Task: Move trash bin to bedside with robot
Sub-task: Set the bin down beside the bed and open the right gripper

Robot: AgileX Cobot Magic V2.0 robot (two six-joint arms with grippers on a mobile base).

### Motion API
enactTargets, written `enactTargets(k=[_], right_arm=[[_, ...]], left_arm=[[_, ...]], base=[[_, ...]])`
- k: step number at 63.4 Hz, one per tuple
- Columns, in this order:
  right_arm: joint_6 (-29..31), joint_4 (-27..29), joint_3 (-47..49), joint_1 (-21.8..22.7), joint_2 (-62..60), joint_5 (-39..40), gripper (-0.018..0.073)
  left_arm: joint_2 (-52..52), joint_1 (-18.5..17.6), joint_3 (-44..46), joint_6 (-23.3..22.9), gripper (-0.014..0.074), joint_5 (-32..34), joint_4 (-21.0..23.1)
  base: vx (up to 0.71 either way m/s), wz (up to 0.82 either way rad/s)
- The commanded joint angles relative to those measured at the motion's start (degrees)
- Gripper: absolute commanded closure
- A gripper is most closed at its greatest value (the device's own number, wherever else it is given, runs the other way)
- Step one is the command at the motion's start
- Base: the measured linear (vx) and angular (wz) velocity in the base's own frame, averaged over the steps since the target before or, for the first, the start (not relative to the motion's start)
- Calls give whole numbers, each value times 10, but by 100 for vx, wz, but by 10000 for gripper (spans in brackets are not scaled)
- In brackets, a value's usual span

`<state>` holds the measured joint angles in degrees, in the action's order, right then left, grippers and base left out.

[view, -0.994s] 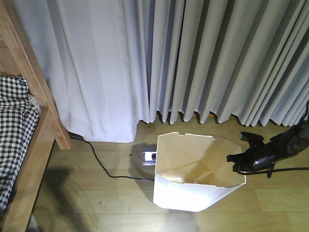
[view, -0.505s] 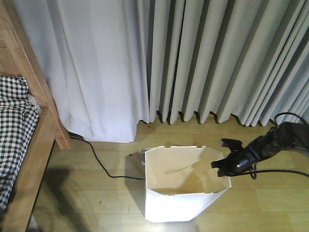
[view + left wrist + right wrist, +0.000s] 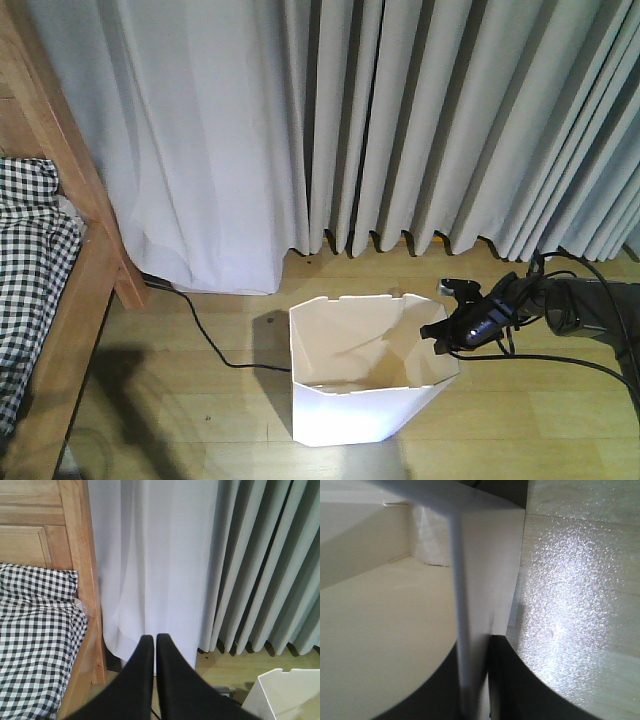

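Gripping the trash bin [image 3: 345,418] by its right rim wall, the right gripper [image 3: 441,322] has its jaws pinched onto the thin plastic. Bin is held tilted over the wooden floor [image 3: 560,420] before the grey curtain [image 3: 400,120], well apart from the bed frame [image 3: 75,320] at left. Left gripper [image 3: 152,647]: jaws nearly together, holding nothing.
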<state>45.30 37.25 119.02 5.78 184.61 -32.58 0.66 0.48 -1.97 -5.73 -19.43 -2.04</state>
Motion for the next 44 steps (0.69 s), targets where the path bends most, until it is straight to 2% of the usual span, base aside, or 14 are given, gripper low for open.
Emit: enactTargets(k=[1, 16, 44], right_arm=[[-11, 22, 26, -1, -26, -46, 544], [-11, 13, 26, -1, -25, -45, 492], [-12, 13, 26, -1, -25, -45, 298]], left_arm=[[-10, -1, -2, -2, 603, 42, 1], [-10, -1, -2, -2, 603, 42, 1], [-10, -1, -2, -2, 603, 42, 1]], base=[[0, 0], [0, 0], [0, 0]])
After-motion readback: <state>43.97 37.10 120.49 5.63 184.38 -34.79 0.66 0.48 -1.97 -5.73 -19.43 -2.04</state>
